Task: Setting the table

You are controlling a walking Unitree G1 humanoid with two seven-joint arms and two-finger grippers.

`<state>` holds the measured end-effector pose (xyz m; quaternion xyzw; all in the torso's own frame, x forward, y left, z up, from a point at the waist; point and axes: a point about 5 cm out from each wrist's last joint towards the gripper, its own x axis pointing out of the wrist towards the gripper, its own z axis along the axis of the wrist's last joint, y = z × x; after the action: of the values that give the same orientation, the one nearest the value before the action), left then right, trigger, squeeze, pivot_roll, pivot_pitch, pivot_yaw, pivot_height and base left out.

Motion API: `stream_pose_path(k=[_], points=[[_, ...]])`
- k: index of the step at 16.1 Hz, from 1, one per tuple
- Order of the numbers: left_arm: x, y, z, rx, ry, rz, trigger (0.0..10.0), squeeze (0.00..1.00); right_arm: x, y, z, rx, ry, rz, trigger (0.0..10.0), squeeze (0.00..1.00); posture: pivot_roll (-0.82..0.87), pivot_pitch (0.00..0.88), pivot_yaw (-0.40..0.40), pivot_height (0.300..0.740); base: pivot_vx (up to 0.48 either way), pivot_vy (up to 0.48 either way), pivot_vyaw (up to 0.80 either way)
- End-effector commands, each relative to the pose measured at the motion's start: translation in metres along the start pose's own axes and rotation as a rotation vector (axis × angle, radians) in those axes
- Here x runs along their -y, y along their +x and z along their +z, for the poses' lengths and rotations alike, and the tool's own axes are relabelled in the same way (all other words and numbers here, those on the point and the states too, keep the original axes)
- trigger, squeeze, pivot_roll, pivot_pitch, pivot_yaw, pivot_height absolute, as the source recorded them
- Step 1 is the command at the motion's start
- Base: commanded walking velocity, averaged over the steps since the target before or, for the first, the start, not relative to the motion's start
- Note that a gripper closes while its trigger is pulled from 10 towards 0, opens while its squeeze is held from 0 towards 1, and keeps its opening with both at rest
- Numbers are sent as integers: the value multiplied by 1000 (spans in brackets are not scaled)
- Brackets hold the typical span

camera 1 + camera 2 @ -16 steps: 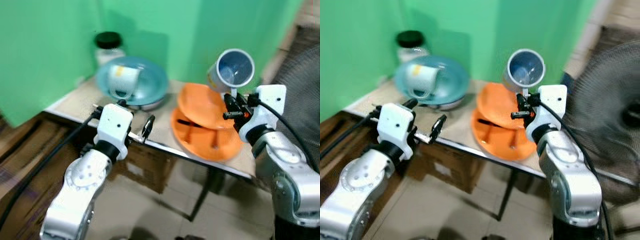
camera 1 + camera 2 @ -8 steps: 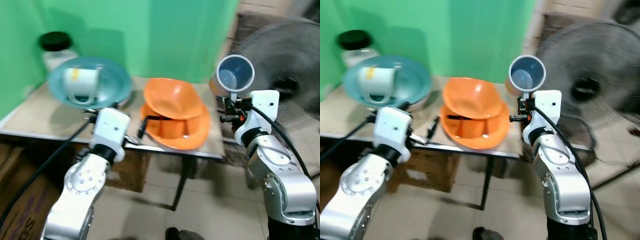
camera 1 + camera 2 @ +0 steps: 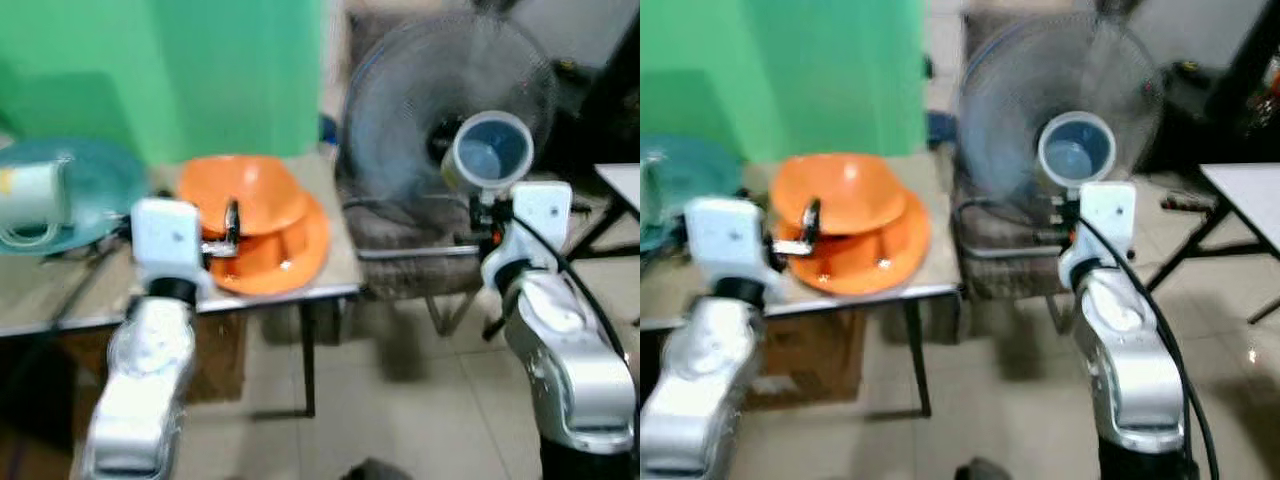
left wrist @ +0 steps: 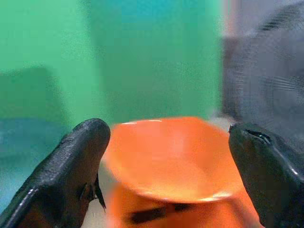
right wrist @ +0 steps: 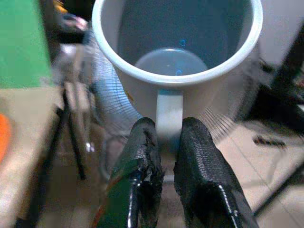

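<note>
Two head views, blurred by motion. Right gripper (image 3: pixel 478 205) carries a pale mug (image 3: pixel 490 152) aloft by its handle, mouth tipped toward the camera, in front of a standing fan (image 3: pixel 440 90) and well apart from the table (image 3: pixel 330 285). A second table's corner (image 3: pixel 1245 185) lies to the robot's right. On the first table rest two stacked orange bowls (image 3: pixel 255 225) and, at the left edge, a teal bowl (image 3: pixel 95 180) with a white cup (image 3: pixel 35 200) lying in it. Left gripper (image 3: pixel 228 222) hovers at the orange bowls' near rim, holding nothing.

Left wrist view. Both black fingers (image 4: pixel 71 161) stand wide apart and empty, framing the upper orange bowl (image 4: pixel 175 156).

Right wrist view. Two fingers (image 5: pixel 142 156) pinch the mug's (image 5: pixel 180 52) handle (image 5: pixel 169 111) just below the wall; the interior looks empty.

Handling judgement. The mug appears rigid, glazed and therefore slippery, light while empty, and breakable if dropped on the tiled floor (image 3: pixel 1010 400). With the hold on the narrow handle alone, the body may swing about the pinch; the handle close to the wall looks like the soundest place to take it, and it should be set down base first.
</note>
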<state>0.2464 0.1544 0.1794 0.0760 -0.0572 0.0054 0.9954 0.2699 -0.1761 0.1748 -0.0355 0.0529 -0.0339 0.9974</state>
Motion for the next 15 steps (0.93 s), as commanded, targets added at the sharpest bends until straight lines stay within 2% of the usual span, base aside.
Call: stream_pose_path(k=[1, 4, 6, 10, 12, 15], points=[[-4, 1, 5, 20, 4, 17, 10000, 192, 1, 0, 6, 24, 3, -22, 10000, 0, 76, 0, -10, 740, 0, 0, -788], [-12, 0, 3, -5, -17, 33, 10000, 149, -2, 1, 9, 40, 75, -11, 10000, 0, 79, 0, -11, 740, 0, 0, -788], [-16, -4, -3, -36, 13, -22, 10000, 0, -4, 3, 12, 70, 23, -16, 10000, 0, 83, 0, -22, 740, 0, 0, -794], [-17, -6, -3, -48, 5, -16, 10000, 0, -6, 3, 4, 28, -28, -2, 10000, 0, 80, 0, -23, 740, 0, 0, -783], [-13, -6, -6, -62, 3, -53, 10000, 0, -13, 4, 2, 19, -12, 50, 10000, 0, 78, 0, -21, 740, 0, 0, -778], [-15, -5, -8, -76, 4, -41, 10000, 0, -18, 5, 1, 2, 1, 90, 10000, 0, 74, 0, -25, 740, 0, 0, -725]])
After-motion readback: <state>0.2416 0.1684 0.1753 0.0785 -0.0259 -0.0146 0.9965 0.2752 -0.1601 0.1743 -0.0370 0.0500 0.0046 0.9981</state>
